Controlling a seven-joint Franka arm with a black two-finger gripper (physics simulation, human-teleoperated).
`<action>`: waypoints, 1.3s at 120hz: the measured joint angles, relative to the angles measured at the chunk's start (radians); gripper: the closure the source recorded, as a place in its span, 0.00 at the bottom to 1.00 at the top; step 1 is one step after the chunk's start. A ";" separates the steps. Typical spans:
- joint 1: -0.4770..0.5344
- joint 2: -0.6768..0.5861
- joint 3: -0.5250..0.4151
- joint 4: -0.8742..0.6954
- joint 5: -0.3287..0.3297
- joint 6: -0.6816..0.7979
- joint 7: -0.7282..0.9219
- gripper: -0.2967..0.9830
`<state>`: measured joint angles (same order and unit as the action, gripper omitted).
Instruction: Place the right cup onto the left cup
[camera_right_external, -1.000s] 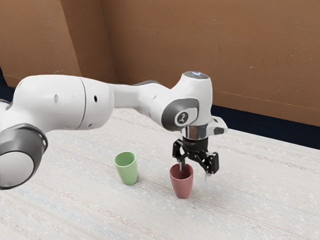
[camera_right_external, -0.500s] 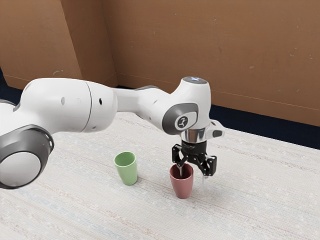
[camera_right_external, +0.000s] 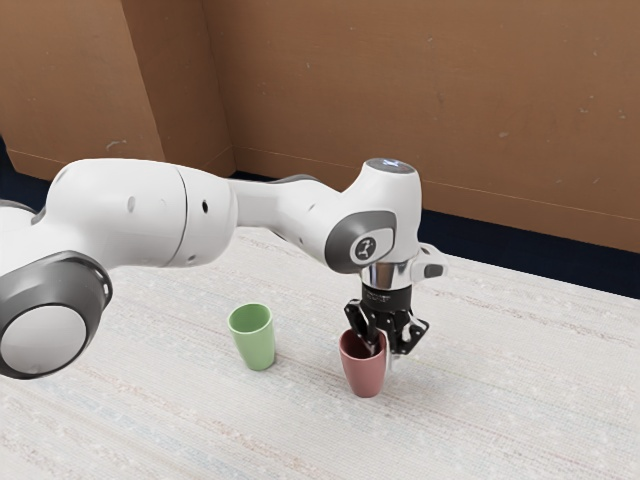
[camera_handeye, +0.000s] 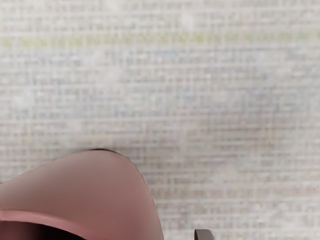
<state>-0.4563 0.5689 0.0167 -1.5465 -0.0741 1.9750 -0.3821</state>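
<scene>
Gripper (camera_right_external: 384, 352) drew in, now pinching red cup (camera_right_external: 363, 376) wall; grn cup (camera_right_external: 256, 347) unmoved.

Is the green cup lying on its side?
No, the green cup is standing upright on the table, with its open top facing up.

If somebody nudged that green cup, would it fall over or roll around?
The green cup would probably tip if pushed near its rim, since its base is narrower than its mouth. Once on its side, it might roll, being round. Its even, unbent rim suggests stiff walls.
</scene>
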 joint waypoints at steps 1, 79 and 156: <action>0.000 0.000 0.000 0.000 0.000 0.000 0.000 0.70; 0.000 -0.172 0.008 -0.064 0.009 -0.013 -0.013 0.84; 0.164 -0.413 -0.009 -0.215 0.060 -0.098 -0.013 0.84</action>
<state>-0.2925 0.1559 0.0074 -1.7616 -0.0139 1.8771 -0.3952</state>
